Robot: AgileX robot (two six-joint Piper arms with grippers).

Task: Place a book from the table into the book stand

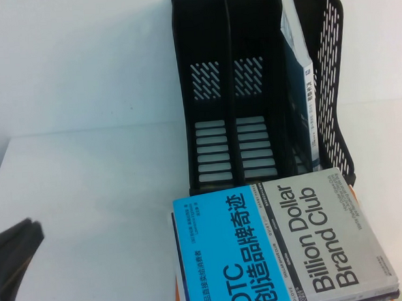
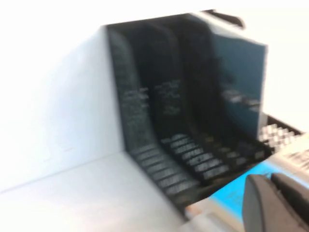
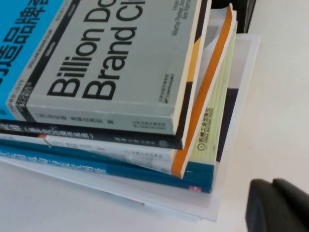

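Observation:
The black three-slot book stand point(image 1: 252, 86) stands at the back of the white table point(image 1: 88, 198); it also shows in the left wrist view point(image 2: 164, 111). A book point(image 1: 300, 83) with a white edge and a teal side stands upright in its right slot, leaning slightly; its cover shows teal in the left wrist view point(image 2: 239, 82). The left and middle slots are empty. My left gripper point(image 1: 16, 261) is raised over the table's front left, shut and empty point(image 2: 270, 182). My right gripper point(image 3: 272, 187) is shut and empty above the table beside the book stack; the high view does not show it.
A stack of several books lies in front of the stand, topped by the blue-and-grey DTC book point(image 1: 275, 245) point(image 3: 111, 58). Orange, green and teal books lie under it on a clear sheet point(image 3: 231, 121). The table's left half is bare.

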